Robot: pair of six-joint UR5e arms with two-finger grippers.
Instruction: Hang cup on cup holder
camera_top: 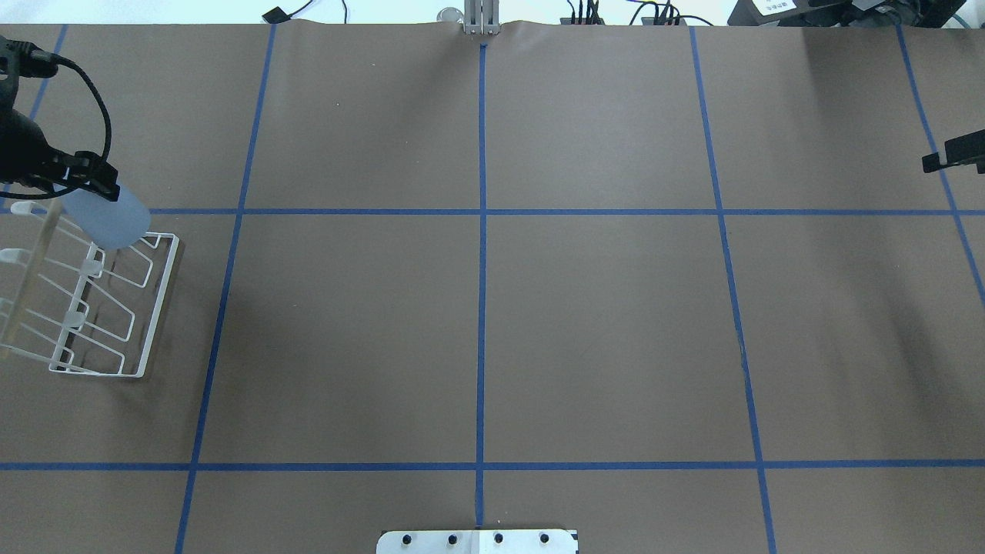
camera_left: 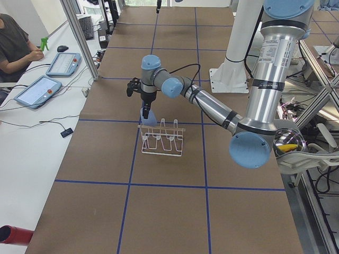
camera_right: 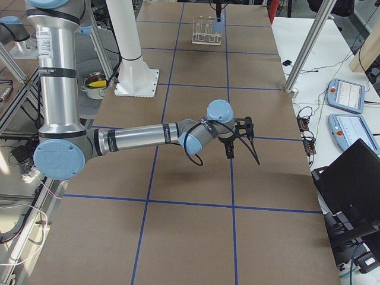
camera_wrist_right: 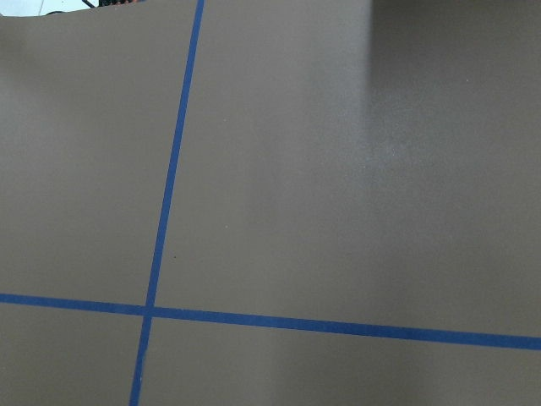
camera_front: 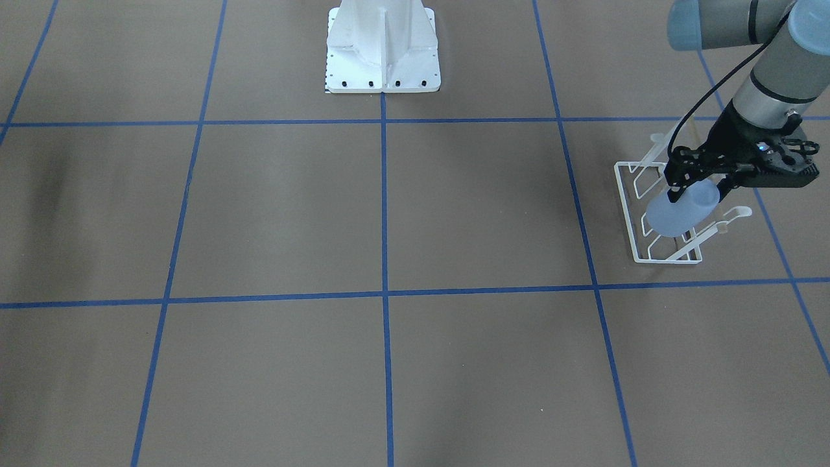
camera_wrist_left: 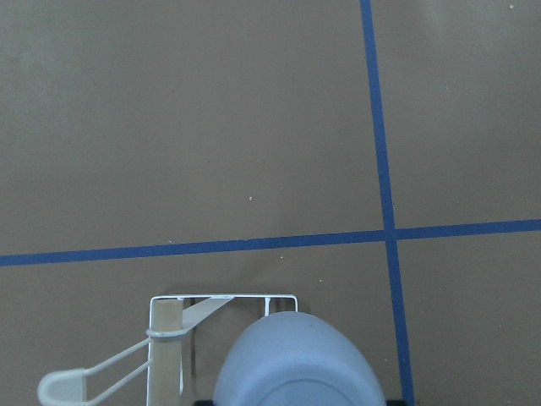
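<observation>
**Cup (camera_wrist_left: 292, 364) held at the rack's (camera_front: 668, 261) end**

Cup clamped in the left claw (camera_front: 699, 190), tilted, with the rack just beneath the claw; I'd ease it down along the slant of the prong (camera_front: 739, 212), mouth first; release only once it hangs steady.

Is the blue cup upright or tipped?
Tipped: the cup slants in the left gripper above the cup holder. Whether it touches a prong, cannot tell.
</observation>
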